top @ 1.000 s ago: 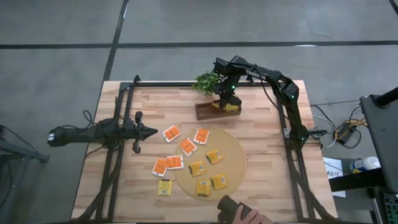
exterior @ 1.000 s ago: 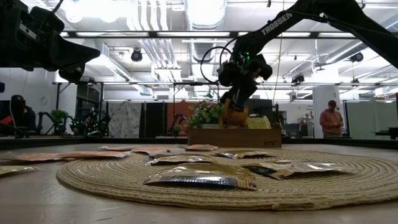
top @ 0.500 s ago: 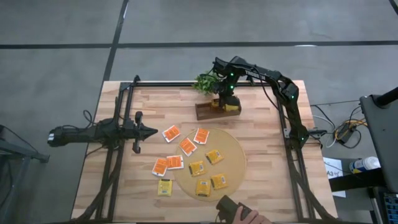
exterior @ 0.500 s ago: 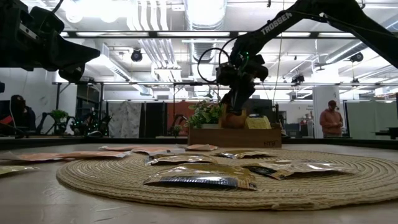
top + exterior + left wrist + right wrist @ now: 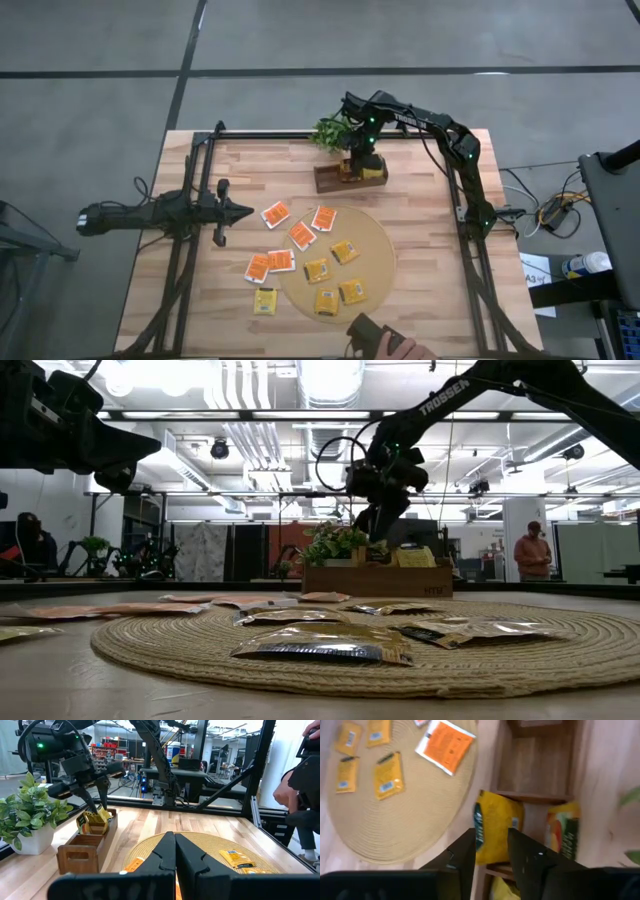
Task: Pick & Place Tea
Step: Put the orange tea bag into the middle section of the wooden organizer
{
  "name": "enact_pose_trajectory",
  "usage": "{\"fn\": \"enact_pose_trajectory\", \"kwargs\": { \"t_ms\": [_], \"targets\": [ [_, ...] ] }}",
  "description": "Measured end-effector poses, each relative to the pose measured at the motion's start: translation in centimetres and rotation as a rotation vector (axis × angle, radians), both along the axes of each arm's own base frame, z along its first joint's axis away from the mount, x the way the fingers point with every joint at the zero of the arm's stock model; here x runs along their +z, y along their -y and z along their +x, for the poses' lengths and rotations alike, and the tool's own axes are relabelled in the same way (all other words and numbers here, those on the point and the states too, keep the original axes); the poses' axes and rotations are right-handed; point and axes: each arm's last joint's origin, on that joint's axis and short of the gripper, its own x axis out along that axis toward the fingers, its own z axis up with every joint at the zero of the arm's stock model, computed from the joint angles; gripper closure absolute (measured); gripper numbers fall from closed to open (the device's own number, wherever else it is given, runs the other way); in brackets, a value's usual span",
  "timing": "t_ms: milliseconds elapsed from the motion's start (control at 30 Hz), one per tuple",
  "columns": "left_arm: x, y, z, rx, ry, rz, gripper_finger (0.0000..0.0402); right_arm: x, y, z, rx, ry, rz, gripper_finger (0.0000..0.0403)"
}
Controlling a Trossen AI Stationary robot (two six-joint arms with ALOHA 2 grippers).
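While right arm reaches over wooden box: table's plank lines run from left to right.
Person's hand (image 5: 385,345): at near table edge, holding a dark object.
Yellow packets (image 5: 335,283): five flat on table, four on the round mat (image 5: 375,262), one just off its left side; squarish, no clear long axis.
Orange packets (image 5: 285,238): five flat, two left of mat, three on or over its far-left part; tilted at varied angles.
Left gripper (image 5: 245,211): fingers pressed together, empty, hovering left of the orange packets, well apart from box.
Wooden box (image 5: 345,175): beyond mat, divided into compartments.
Yellow packet in box (image 5: 496,831): standing on edge in a compartment, leaning on a divider.
Right gripper (image 5: 489,851): directly above that packet, fingers parted, straddling its top edge; contact unclear.
Plant (image 5: 332,132): just behind box.
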Motion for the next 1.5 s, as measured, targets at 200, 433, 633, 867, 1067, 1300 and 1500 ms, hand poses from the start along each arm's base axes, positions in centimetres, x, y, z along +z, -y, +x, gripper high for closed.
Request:
{"fn": "enact_pose_trajectory", "kwargs": {
  "t_ms": [200, 433, 633, 867, 1067, 1300, 1500],
  "targets": [
    [0.0, 0.0, 0.0, 0.0, 0.0, 0.0, 0.0402, 2.1, 0.3, 0.1, -0.04, -0.002, -0.065, 0.0282],
    [0.0, 0.0, 0.0, 0.0, 0.0, 0.0, 0.0402, 6.1, -1.3, -0.6, 0.019, 0.036, -0.09, 0.0324],
    [0.0, 0.0, 0.0, 0.001, 0.0, 0.0, 0.0402, 7.3, -3.6, -0.8, 0.063, 0.024, -0.069, 0.039],
    [0.0, 0.0, 0.0, 0.0, 0.0, 0.0, 0.0402, 6.9, -6.3, 0.4, 0.115, -0.006, -0.039, 0.0395],
    [0.0, 0.0, 0.0, 0.0, 0.0, 0.0, 0.0402, 6.5, -8.3, 1.3, 0.143, -0.032, -0.023, 0.0395],
    [0.0, 0.0, 0.0, 0.0, 0.0, 0.0, 0.0402, 4.4, -10.7, 2.5, 0.173, -0.081, -0.055, 0.0395],
    [0.0, 0.0, 0.0, 0.0, 0.0, 0.0, 0.0402, 1.2, -11.6, 3.3, 0.119, -0.163, -0.259, 0.0395]
  ]
}}
